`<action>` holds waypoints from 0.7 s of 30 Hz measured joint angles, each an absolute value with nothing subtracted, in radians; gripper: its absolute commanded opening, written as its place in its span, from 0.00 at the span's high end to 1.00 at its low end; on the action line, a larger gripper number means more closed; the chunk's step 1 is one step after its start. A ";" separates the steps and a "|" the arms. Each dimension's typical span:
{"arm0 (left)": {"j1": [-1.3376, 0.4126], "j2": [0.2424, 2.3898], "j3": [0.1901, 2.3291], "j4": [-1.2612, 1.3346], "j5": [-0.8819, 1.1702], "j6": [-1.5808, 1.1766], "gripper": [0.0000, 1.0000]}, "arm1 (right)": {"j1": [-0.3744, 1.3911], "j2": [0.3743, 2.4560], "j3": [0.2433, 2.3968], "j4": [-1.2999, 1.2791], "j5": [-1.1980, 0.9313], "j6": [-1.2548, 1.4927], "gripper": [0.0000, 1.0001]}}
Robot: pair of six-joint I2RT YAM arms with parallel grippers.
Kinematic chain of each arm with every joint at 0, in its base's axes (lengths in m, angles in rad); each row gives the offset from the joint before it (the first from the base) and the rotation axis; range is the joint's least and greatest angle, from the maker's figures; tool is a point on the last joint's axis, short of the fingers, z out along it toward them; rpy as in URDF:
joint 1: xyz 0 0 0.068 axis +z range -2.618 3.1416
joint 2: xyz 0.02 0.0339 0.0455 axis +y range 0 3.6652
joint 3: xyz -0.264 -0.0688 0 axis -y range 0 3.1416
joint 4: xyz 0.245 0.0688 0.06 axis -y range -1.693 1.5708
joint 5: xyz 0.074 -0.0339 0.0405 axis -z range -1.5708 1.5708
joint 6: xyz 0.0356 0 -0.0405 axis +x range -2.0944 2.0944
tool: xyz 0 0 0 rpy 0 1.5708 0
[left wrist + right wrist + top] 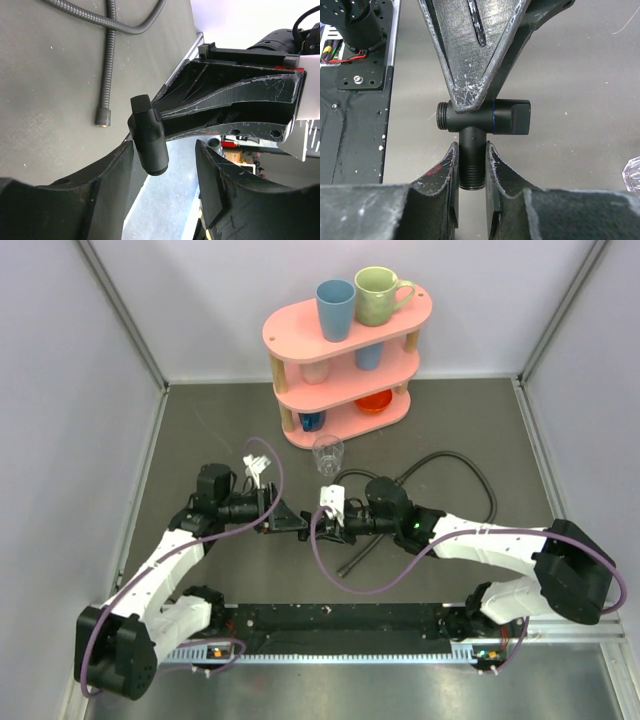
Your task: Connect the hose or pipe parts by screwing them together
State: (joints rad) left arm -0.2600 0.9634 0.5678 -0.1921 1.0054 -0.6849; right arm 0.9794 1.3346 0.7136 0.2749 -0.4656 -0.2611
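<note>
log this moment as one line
right gripper: shut on fitting | left gripper: open around fitting | hose: end lying free on table | step: not joined yet

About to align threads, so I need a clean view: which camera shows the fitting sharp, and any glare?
Right wrist: T-shaped fitting sharp, threads readable, light even. Left wrist: fitting dark, little detail, white wall behind blown out. Top external: evenly lit, fitting too small to read.
</note>
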 measured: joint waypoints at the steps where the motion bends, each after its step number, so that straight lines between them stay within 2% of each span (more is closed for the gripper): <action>1: -0.262 0.967 0.568 -0.191 1.005 -0.685 0.41 | 0.979 1.334 0.714 0.275 -0.466 -0.261 1.00; 7: -0.271 0.990 0.568 -0.191 1.004 -0.682 0.39 | 0.979 1.334 0.714 0.276 -0.473 -0.261 1.00; 19: -0.301 1.032 0.564 -0.184 0.975 -0.690 0.49 | 0.986 1.334 0.714 0.292 -0.473 -0.260 1.00; 21: -0.302 1.032 0.560 -0.178 0.976 -0.700 0.59 | 0.986 1.334 0.714 0.295 -0.473 -0.260 1.00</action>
State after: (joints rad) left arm -0.3019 1.0325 0.5602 -0.1780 0.9756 -0.6998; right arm 0.9863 1.3342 0.7139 0.2955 -0.4732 -0.2604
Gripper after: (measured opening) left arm 0.518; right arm 0.173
